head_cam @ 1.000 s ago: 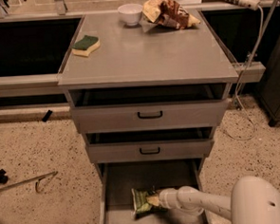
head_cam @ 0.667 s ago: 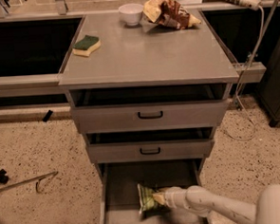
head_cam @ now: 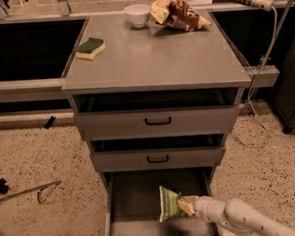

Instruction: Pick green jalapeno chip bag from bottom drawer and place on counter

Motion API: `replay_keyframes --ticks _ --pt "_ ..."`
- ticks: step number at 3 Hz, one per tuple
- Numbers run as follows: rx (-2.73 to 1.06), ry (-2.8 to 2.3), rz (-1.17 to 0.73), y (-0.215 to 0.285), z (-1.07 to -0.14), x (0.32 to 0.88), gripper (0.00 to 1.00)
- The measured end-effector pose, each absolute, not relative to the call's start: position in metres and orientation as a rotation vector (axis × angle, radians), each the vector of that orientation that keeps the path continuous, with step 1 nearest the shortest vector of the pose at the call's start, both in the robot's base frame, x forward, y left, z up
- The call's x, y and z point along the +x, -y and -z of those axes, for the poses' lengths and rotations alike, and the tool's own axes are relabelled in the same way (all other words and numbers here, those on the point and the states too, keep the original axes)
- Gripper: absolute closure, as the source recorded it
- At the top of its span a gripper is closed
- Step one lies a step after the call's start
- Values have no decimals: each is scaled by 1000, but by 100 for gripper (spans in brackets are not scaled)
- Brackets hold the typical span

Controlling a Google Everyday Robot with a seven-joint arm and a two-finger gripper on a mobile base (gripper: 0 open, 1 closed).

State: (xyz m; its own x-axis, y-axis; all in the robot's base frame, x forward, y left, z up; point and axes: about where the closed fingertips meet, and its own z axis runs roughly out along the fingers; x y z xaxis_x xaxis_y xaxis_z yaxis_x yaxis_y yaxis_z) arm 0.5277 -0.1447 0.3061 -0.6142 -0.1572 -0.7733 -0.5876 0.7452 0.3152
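The green jalapeno chip bag (head_cam: 169, 204) stands upright above the floor of the open bottom drawer (head_cam: 135, 206), right of its middle. My gripper (head_cam: 185, 206) reaches in from the lower right on a white arm and is shut on the bag's right edge. The counter (head_cam: 153, 54) is the flat grey top of the cabinet, above the two shallower drawers with black handles.
On the counter lie a green-and-yellow sponge (head_cam: 90, 47) at the left, a white bowl (head_cam: 137, 14) at the back, and a brown-and-yellow snack bag (head_cam: 176, 14) beside it. A cable (head_cam: 259, 83) hangs at the right. Metal tools (head_cam: 27, 191) lie on the speckled floor at the left.
The gripper has raised the green bag from lying on the drawer floor to standing upright, and moved it slightly right and up. The arm has drawn back toward the lower right.
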Motion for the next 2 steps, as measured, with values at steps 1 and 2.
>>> replay_keyframes --ticks 1,2 --pt "-559 -2176 -722 143 -306 528 100" --pt "-574 -2167 -703 141 -331 530 100"
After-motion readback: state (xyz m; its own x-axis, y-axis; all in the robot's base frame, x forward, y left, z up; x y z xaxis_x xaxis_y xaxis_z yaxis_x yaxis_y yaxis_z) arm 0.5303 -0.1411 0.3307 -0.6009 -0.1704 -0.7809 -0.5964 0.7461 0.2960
